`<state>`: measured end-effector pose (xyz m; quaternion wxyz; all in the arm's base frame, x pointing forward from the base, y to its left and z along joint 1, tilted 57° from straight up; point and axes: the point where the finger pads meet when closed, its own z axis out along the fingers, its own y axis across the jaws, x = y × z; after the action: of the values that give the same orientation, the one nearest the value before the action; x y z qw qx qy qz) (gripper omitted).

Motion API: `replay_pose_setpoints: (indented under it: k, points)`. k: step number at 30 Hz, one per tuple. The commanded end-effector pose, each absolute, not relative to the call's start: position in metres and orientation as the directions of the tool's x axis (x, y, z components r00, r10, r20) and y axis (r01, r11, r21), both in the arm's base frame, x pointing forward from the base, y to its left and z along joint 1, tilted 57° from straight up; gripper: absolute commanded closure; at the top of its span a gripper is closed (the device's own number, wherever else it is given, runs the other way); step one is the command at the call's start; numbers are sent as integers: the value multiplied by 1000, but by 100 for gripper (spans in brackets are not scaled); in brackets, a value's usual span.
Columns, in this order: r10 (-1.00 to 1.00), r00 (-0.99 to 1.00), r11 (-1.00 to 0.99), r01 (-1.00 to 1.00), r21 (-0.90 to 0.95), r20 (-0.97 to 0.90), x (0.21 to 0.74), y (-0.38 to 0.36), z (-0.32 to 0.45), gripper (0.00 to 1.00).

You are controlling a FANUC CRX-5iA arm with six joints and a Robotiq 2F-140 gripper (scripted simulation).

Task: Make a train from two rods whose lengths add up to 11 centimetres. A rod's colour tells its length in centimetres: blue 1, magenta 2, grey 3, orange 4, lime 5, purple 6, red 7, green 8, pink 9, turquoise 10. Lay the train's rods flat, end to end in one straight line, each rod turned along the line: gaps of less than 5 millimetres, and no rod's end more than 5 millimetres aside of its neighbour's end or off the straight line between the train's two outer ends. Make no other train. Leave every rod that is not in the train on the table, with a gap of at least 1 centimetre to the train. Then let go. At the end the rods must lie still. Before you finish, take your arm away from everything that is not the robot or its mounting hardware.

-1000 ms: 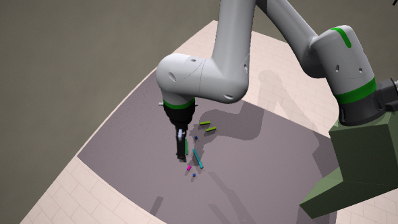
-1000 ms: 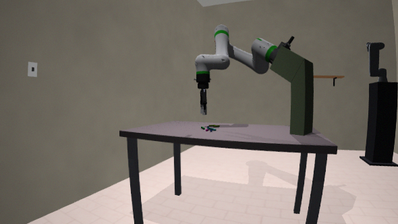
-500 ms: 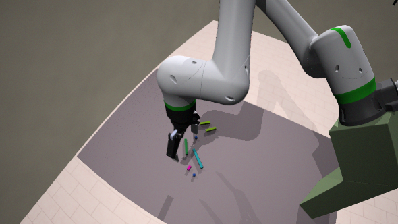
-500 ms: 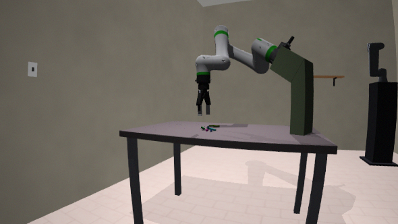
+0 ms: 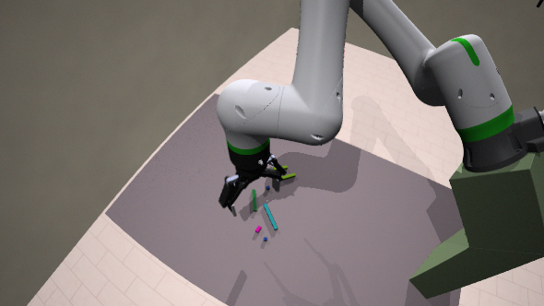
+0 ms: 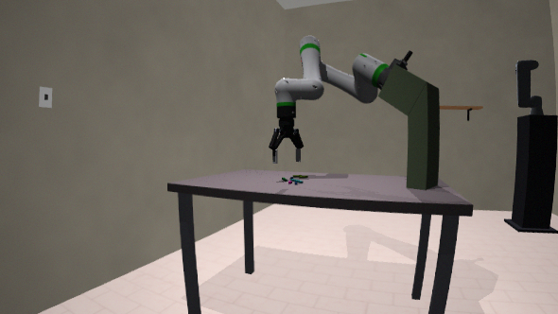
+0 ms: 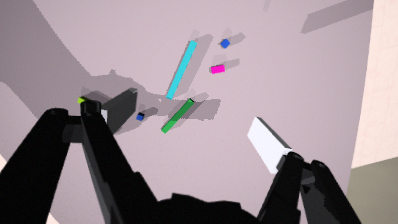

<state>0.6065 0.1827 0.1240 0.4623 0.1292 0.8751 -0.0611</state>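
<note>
My gripper [image 5: 254, 197] [image 6: 286, 158] [image 7: 196, 113] is open and empty, hanging well above the table over the rods. Below it a green rod [image 5: 254, 205] [image 7: 175, 119] lies flat. A turquoise rod [image 5: 270, 217] [image 7: 181, 70] lies just beside it. One blue cube [image 5: 267, 187] [image 7: 140, 117] lies near the green rod, and another blue cube [image 5: 266, 239] [image 7: 225, 43] lies past the turquoise rod, next to a magenta rod [image 5: 258, 229] [image 7: 217, 69]. Two lime rods [image 5: 289, 176] [image 5: 283, 167] lie side by side behind the gripper; one tip shows in the wrist view [image 7: 81, 100]. All rods lie apart.
The dark table [image 5: 161, 184] [image 6: 236, 182] [image 7: 300, 75] carries the rods near its middle. The arm's green pedestal [image 5: 498, 221] [image 6: 421, 137] stands at the table's right side. In the exterior view the rods [image 6: 295, 179] show as a small cluster.
</note>
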Motion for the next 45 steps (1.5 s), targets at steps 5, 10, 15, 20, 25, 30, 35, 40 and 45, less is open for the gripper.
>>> replay_pose_setpoints:
  k: [5,10,15,20,25,30,35,40,45]
  points:
    - [436,-420,873,413,260,-796,607,181,120,0]
    - [563,-353,797,472,378,-747,608,180,117,0]
    - [686,-271,694,523,495,-676,608,179,115,0]
    - [771,-200,598,554,579,-605,608,178,112,0]
    - [866,-97,450,582,678,-491,609,177,109,0]
    - [928,-1,302,590,749,-373,609,176,107,0]
    - [965,95,146,583,799,-246,609,175,104,0]
    - [976,182,-3,562,827,-120,609,174,101,0]
    - [964,267,-155,528,835,10,609,173,99,0]
